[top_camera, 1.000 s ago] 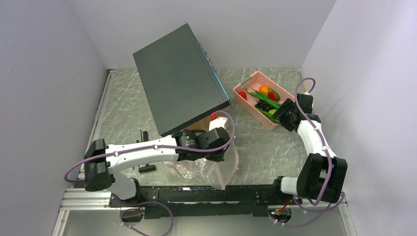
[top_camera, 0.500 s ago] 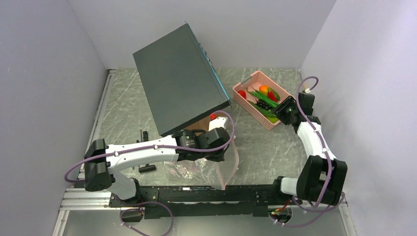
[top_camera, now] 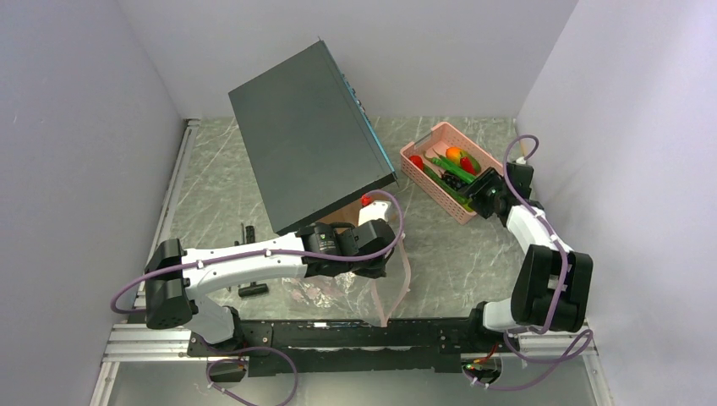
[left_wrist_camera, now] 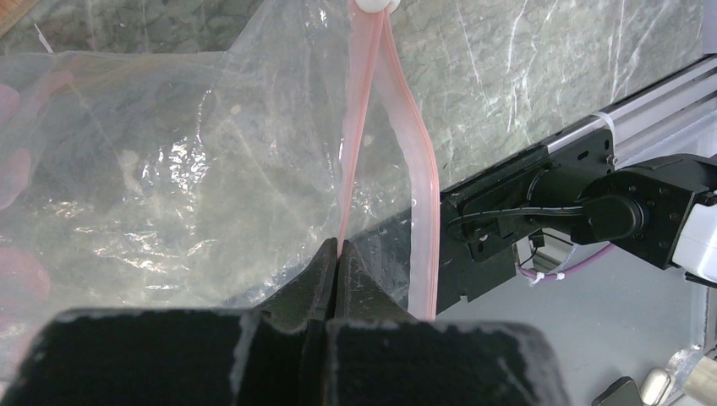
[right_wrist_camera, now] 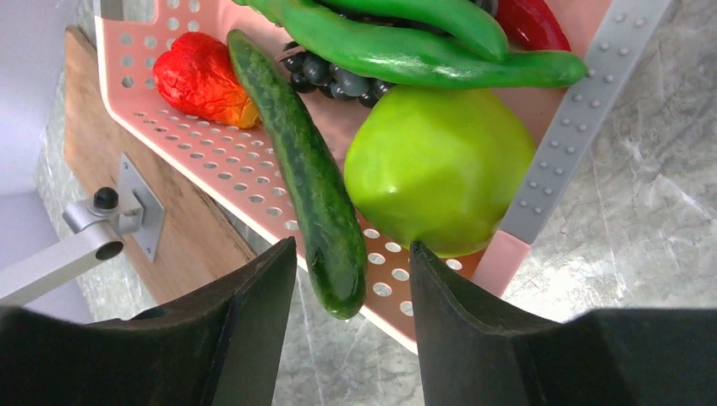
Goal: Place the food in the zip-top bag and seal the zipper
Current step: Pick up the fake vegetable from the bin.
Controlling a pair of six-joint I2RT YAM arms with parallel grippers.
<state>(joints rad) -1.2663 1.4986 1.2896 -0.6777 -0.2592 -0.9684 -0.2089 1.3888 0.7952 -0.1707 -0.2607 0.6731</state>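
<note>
**Left arm.** The left gripper (left_wrist_camera: pixel 336 254) has its jaws clenched on the zipper (left_wrist_camera: pixel 350 152), pinching one pink strip. The second strip bows away to the right, so the mouth gapes. The zip-top bag (left_wrist_camera: pixel 161 161) spreads out from that grip. It sits at the near middle of the table (top_camera: pixel 473 254), just ahead of the arm bases.

**Right arm.** The right gripper (right_wrist_camera: pixel 351 279) is at the near corner of the pink basket (right_wrist_camera: pixel 211 161), which sits on the far right of the table. Its jaws are released and stand either side of the tip of a long green cucumber (right_wrist_camera: pixel 296 161). The tip appears clear of both fingers, though the close view leaves this uncertain.

**Food.** All visible pieces lie in the basket.
- The cucumber slants across the basket floor.
- A lime-green round fruit (right_wrist_camera: pixel 435 165) lies just beside the cucumber, to its right.
- Black grapes (right_wrist_camera: pixel 330 76) lie beyond the cucumber and the fruit.
- A red piece (right_wrist_camera: pixel 199 80) lies to the left of the cucumber.
- Green pods (right_wrist_camera: pixel 423 51) lie across the grapes.
</note>
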